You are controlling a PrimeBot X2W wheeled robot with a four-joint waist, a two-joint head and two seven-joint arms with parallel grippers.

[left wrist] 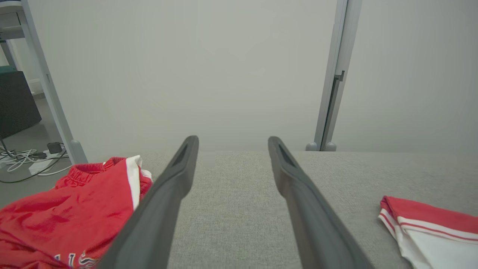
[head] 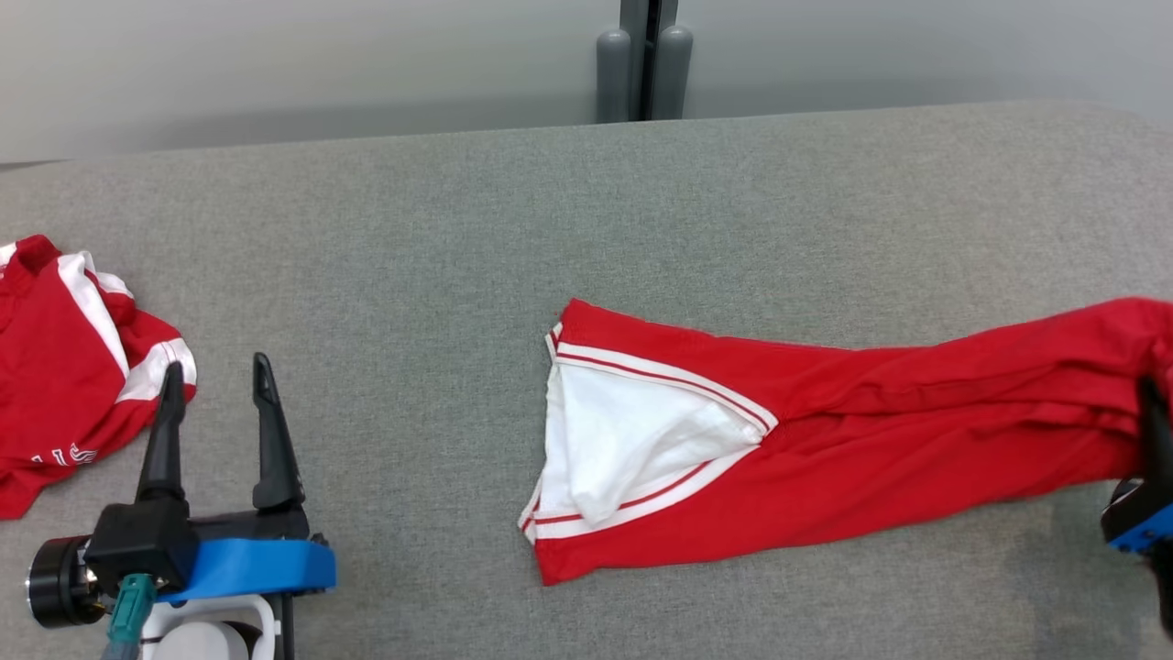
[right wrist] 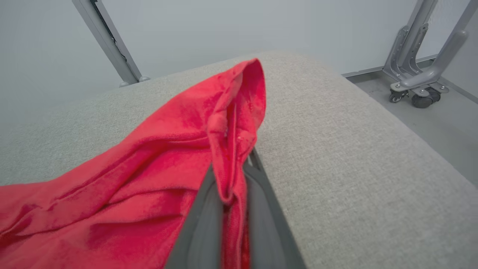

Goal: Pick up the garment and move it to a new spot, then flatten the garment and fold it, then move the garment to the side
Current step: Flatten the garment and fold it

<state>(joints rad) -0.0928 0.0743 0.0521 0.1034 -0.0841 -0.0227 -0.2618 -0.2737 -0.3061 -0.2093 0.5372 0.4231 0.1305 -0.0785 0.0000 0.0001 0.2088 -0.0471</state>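
Garment: red with a white panel and striped trim. It lies on the tabletop, right of centre in my head view. Most of it is flat, and the far right end is raised off the surface.
Long axis: left to right across the tabletop. The white-trimmed end points toward the middle and the plain red end toward the right edge.
Right end effector: at that plain red end, pinched narrow on a fold of the fabric. My right wrist view shows the cloth bunched between the two fingers.
Direction from the grip: the garment's whole length trails to the robot's left. I judge a lift or a pull to the right would draw it along its own length.
Left end effector: spread wide and holding nothing, raised above the table at the lower left. It is well apart from the trimmed end, which lies to its right.
Nearer arm: the right, already on the cloth.
Second garment: red and white, crumpled just beside the left end effector. I would keep clear of it.
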